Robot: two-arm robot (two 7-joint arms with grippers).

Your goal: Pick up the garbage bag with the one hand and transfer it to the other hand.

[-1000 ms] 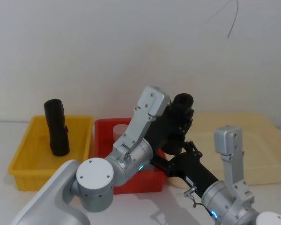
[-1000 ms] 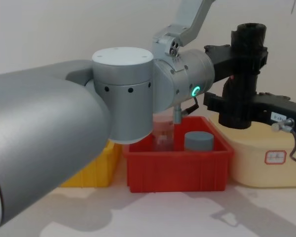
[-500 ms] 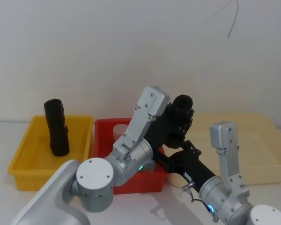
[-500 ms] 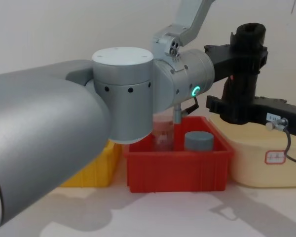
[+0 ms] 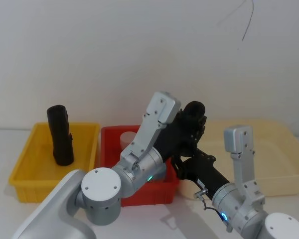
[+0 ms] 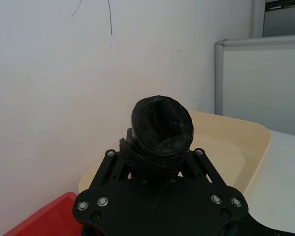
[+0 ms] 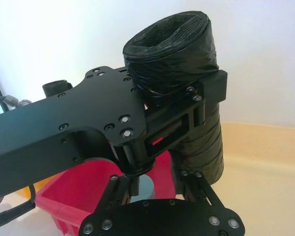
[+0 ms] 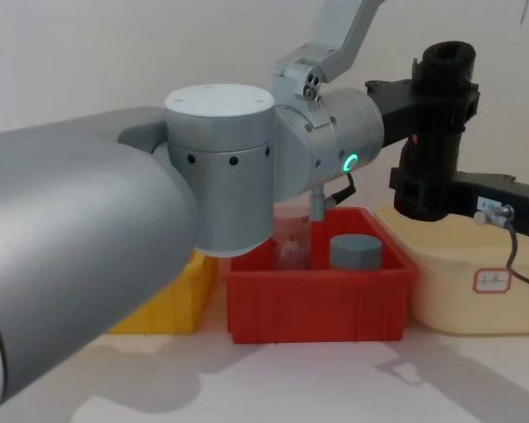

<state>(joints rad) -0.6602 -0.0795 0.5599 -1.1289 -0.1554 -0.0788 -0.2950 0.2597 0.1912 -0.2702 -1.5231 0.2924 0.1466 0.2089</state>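
Got the left claw (image 8: 436, 97) here, on the fat silver arm with the glowing green ring (image 8: 350, 162), pinched tight round the upper part of the garbage bag (image 7: 174, 42). Holding it up in the air, well clear of the bench (image 8: 335, 379), roughly above the border between the red bin (image 8: 317, 304) and the cream bin (image 8: 463, 300). Black slotted fingers (image 7: 212, 88) hugging both sides of the roll, hollow end poking up past them.

Right claw (image 8: 420, 192), flat black with silver screws and a small white label (image 8: 488, 204), sitting right at the lower end of the same bag, just under the left one. Can't tell whether spread or clamping down, honestly, too much black on black there.

As for the bag itself: matte black cylinder, tightly wound plastic film, faint wrinkles and ridges round the sides, crumpled folds dipping into the hollow core at the top. Pretty much upright, leaning just a touch.

Down below, smooth hard plastic bins in a row on the pale bench: yellow bin (image 5: 27, 172), then red, then cream. Second black roll (image 5: 60, 137) standing in the yellow one. Grey-lidded jar (image 8: 355, 251) and clear pinkish jar (image 8: 293, 238) side by side in the red one.
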